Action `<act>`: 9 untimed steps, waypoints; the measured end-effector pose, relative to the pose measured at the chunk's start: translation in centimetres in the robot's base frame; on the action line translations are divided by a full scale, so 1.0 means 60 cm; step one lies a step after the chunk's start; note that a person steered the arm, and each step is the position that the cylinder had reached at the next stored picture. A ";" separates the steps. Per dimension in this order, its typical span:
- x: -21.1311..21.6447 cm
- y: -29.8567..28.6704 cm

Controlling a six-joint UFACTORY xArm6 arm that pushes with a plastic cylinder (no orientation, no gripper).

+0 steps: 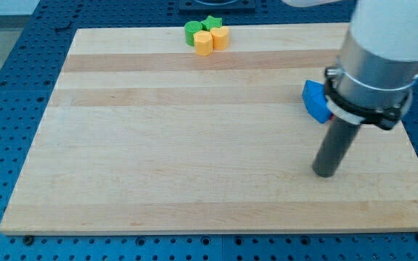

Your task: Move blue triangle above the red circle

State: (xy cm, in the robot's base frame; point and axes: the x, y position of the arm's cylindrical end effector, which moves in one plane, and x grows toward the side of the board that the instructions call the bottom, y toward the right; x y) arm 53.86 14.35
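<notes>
My tip (326, 174), the lower end of my straight dark rod, rests on the pale wooden board (194, 167) w/ no jaws to open or close, so it grips nothing; it sits just below & slightly to the view's right of the blue block (313, 101), apart from it. That blue block, shape partly hidden by my arm's grey collar, lies near the board's right edge. Far toward the view's top-left of it, 2 green blocks (193, 31) & 2 yellow blocks (205, 43) cluster, touching, at the board's top edge.
</notes>
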 end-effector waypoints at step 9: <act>-0.282 -0.001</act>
State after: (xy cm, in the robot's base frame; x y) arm 36.95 14.28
